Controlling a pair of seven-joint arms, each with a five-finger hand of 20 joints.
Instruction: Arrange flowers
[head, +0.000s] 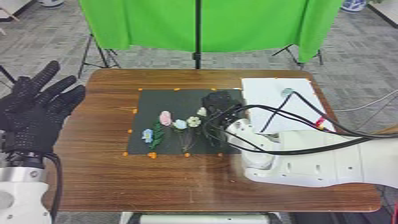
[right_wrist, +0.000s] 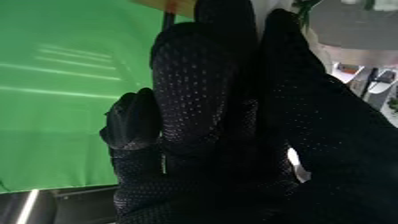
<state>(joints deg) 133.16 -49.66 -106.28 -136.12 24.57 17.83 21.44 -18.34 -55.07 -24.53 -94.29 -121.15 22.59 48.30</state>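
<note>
Holding its fingers curled and close together, the right hand (head: 220, 104) was over the dark mat (head: 153, 100) beside the crocheted flowers (head: 165, 118), any grasp impossible to tell, while the left hand (head: 31, 117) spread its fingers by the tabletop (head: 111, 175).

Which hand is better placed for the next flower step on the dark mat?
Probably the right: the right hand is at the dark mat, near the white flower; the left hand is out by the table's left edge.

Pastel flowers (head: 165, 118) on dark mat (head: 171, 100)
</note>
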